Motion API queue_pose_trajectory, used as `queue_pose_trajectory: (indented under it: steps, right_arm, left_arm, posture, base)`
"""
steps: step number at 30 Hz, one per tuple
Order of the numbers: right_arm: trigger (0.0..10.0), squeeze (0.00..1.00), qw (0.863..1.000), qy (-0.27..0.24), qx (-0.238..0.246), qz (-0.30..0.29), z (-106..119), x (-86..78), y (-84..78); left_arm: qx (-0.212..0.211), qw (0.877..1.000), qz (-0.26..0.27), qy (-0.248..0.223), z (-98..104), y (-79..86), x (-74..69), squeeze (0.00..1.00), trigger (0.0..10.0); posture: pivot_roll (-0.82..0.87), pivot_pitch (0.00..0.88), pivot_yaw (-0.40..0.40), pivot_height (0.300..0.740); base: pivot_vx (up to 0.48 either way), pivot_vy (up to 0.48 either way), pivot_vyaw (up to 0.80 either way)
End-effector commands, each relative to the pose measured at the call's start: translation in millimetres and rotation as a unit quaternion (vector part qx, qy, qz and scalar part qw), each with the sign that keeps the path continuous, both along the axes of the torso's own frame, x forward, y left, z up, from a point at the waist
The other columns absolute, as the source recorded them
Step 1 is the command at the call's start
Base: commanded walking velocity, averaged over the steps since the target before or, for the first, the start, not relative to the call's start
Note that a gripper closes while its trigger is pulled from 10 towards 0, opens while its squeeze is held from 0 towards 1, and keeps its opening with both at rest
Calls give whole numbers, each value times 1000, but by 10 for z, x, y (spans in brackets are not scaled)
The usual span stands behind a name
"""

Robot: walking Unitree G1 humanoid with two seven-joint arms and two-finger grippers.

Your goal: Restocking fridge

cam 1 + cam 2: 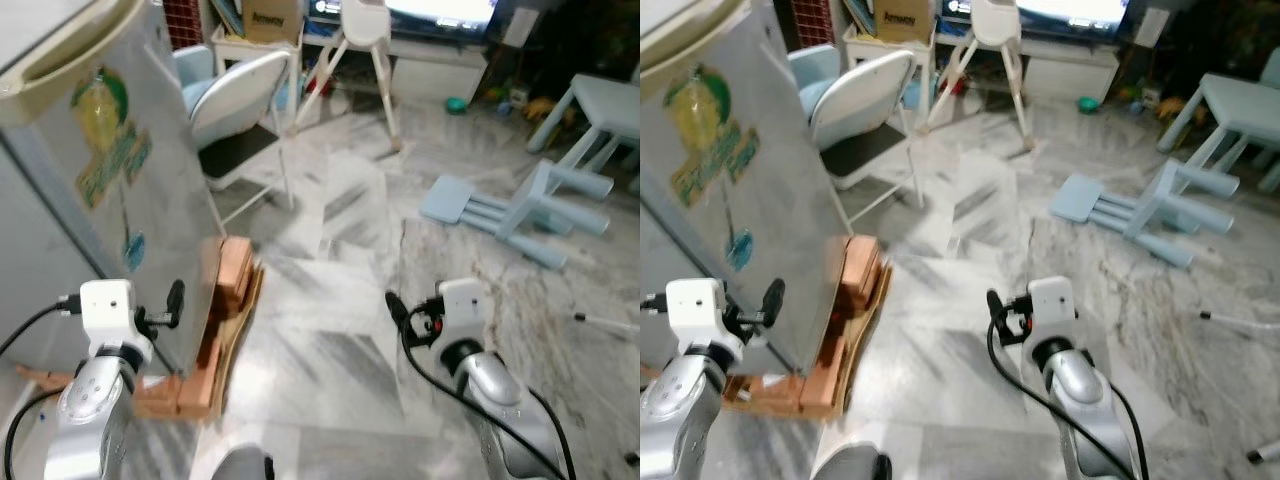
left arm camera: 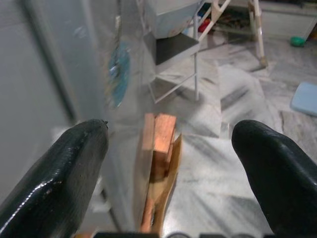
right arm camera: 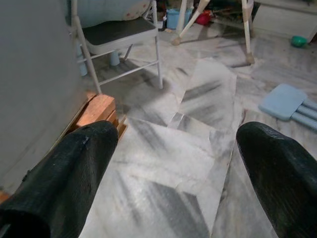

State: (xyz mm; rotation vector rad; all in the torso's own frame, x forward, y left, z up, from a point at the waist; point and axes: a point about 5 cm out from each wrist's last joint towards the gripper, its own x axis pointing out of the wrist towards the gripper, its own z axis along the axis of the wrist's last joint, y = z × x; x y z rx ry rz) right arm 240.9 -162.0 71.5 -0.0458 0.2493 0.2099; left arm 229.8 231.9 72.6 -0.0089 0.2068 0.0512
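Approach to fridge: left gripper and right gripper spread, empty (square up to the door first).

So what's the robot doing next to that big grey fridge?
Nothing is being handled yet. The robot stands beside the grey fridge, which sits on wooden blocks. Its left gripper is open and empty, close to the fridge's side. Its right gripper is also open and empty, held over the marble floor. Further back there is a white folding chair and a light blue stool tipped on its side.
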Motion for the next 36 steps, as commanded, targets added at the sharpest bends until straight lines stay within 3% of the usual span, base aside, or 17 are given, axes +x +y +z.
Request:
queue_pose_trajectory:
  steps: [1,6,10,15,24,36]
  right_arm:
    - [10000,0,1000,-1,-4,-6,17,3,-53]
    - [10000,0,1000,-2,-4,-8,18,3,-48]
    - [10000,0,1000,-5,-5,-9,26,8,-49]
    - [10000,0,1000,-6,-9,-12,25,10,-59]
    - [10000,0,999,-21,-11,-40,70,18,-138]
    - [10000,0,999,-19,-14,-31,94,10,-112]
  left_arm:
    - [4,1000,-8,-2,2,-22,14,0,10000]
    - [6,1000,-14,-6,13,-39,21,0,10000]
    - [16,999,-33,-16,42,-96,39,0,10000]
    - [-6,999,-48,-14,34,-156,33,0,10000]
    - [-5,997,-76,4,-37,-171,-67,0,10000]
    - [30,999,-24,-22,84,-20,439,0,10000]
  posture:
    - [69,55,-50,740]
    - [68,54,-48,740]
    - [68,54,-47,740]
    - [69,52,-46,740]
    - [67,51,-51,740]
    - [34,56,-56,740]
  base:
    - [0,480,0]
    - [0,480,0]
    - [0,0,0]
    - [0,0,0]
    - [0,0,0]
    - [0,0,0]
